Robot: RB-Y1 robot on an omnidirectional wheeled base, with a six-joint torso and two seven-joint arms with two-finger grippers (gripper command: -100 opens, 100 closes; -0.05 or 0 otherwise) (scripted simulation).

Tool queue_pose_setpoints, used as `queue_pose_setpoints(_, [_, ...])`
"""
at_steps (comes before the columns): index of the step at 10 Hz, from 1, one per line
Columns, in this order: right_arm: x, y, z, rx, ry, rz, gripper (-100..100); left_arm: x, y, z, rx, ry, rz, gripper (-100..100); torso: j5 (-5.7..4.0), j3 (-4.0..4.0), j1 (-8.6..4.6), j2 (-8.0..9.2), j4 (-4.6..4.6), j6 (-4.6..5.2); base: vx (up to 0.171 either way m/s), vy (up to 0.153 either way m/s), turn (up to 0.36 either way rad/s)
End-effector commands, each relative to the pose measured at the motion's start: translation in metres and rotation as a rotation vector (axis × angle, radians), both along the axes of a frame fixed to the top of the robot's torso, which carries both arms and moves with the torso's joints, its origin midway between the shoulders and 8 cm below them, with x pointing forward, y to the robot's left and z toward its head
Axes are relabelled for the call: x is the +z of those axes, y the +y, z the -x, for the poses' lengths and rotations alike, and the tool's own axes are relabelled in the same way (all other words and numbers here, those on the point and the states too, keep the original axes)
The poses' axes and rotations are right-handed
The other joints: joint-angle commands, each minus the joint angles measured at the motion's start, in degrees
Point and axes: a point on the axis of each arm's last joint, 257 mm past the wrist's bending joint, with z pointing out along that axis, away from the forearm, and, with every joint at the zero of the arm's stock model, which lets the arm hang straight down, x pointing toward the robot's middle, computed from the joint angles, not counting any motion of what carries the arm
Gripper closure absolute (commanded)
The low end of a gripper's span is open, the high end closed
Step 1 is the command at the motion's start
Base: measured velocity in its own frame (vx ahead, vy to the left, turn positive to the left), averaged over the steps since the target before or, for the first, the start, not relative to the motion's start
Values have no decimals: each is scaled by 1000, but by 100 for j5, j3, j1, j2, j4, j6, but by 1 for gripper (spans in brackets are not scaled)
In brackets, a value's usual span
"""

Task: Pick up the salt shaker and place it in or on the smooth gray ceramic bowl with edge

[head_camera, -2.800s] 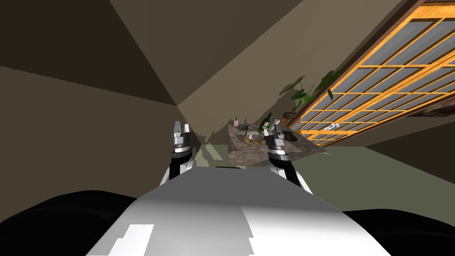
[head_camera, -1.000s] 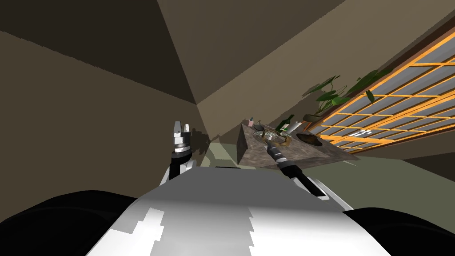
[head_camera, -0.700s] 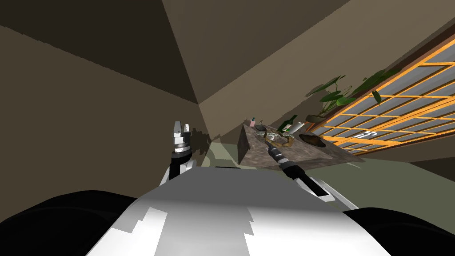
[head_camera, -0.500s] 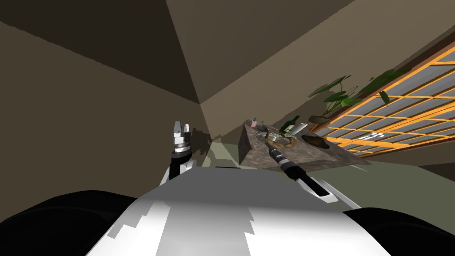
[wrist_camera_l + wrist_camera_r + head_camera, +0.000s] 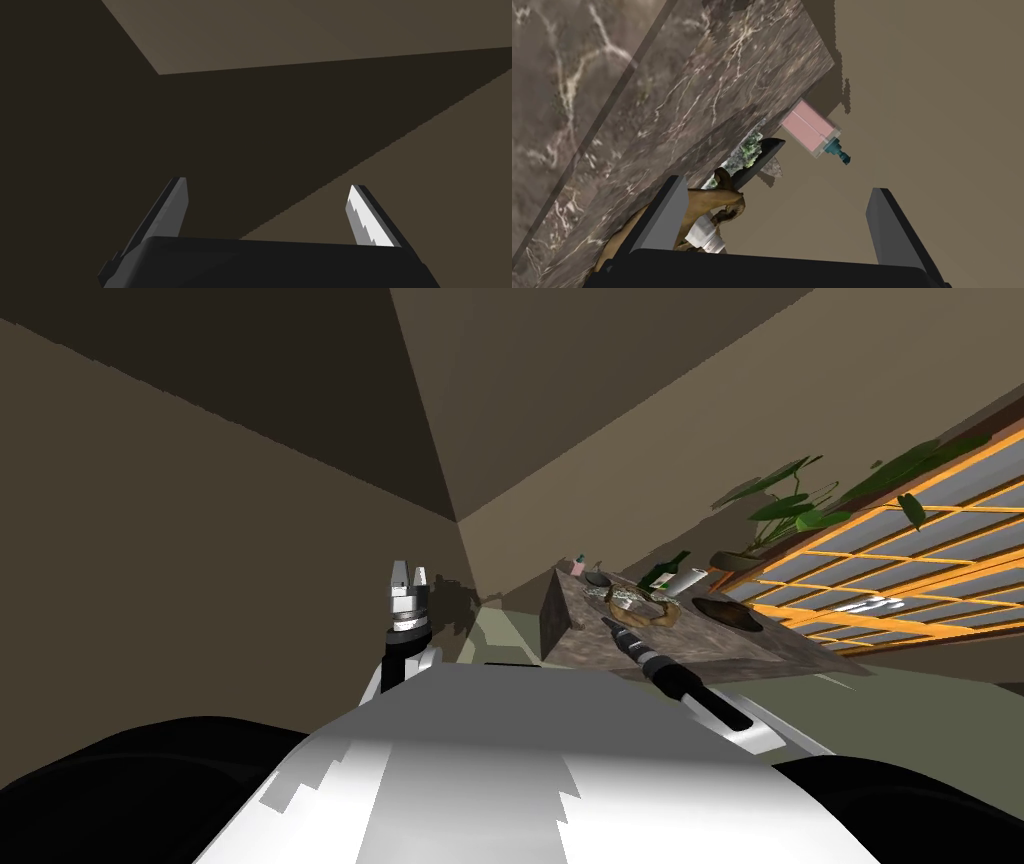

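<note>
The left gripper [image 5: 408, 578] is held up well apart from the table [image 5: 612, 100], fingers spread on nothing. The right gripper [image 5: 777, 220] hangs at the table's edge, fingers spread too. The small white salt shaker [image 5: 705, 236] lies just by one finger's inner side, against a brown, curled ornament. A pink bottle [image 5: 809, 131] stands farther ahead.

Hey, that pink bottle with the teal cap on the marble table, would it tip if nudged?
Probably: the pink bottle stands upright, taller than wide, near the far corner of the table, so a high push may topple it. Its flat sides look smooth, so the open right gripper might slip.
</note>
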Motion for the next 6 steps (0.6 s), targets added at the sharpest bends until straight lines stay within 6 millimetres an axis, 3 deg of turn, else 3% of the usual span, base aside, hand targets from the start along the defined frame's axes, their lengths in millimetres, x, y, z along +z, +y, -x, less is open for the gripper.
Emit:
queue_pose_setpoints(1, [-5, -6, 1, 0, 32, 25, -100, 0, 0, 0, 0, 0, 0, 0, 0, 0, 0, 0, 0, 0, 9, 18, 44])
queue_pose_setpoints(3, [-25, -37, 17, -29, 141, 92, -100, 0, 0, 0, 0, 0, 0, 0, 0, -1, -2, -2, 0, 0, 16, 20, 111])
queue_pose_setpoints(6, [-31, -54, 22, -28, 199, 145, -100, 0, 0, 0, 0, 0, 0, 0, -2, -2, -9, -3, -1, 0, 15, 0, 72])
